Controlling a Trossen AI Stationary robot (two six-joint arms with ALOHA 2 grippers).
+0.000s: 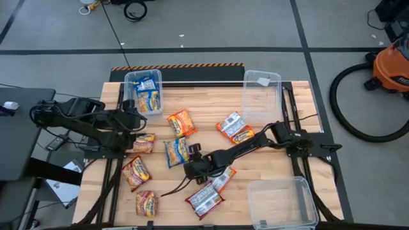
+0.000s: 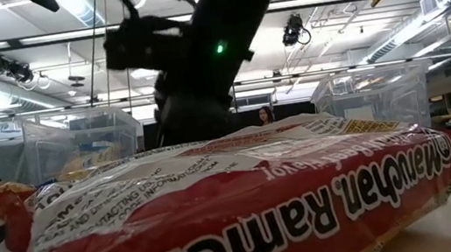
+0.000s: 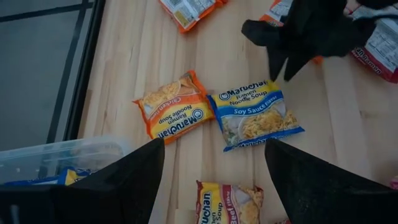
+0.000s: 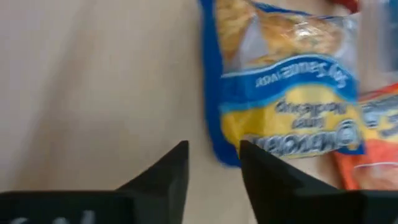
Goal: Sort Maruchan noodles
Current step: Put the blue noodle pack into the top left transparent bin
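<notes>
right pincer (image 1: 192,167): hanging low over the middle of the tabletop (image 1: 268,163), right next to the blue soy sauce packet (image 1: 176,151). In its wrist view the fingers sit a little apart with nothing between them, just bare wood in the gap, so open and empty.
left pincer (image 1: 132,118): parked at about 9 o'clock on the tabletop, beside the bin at 11. Fingers spread wide, holding nothing.
blue soy sauce packet: face up near the center, touching an orange chicken packet (image 3: 173,114) at one corner.
other noodles: two orange/red ones (image 1: 235,128) at roughly 1 o'clock from center, one red and one orange one with white backs (image 1: 211,191) toward 6, three more (image 1: 136,171) down around 7 to 8 o'clock.
back-left bin (image 1: 132,80): 11 o'clock corner, has a couple of blue packets (image 1: 147,96) inside.
other bins: one clear bin (image 1: 262,80) at 1 o'clock, another (image 1: 281,203) at 5.
</notes>
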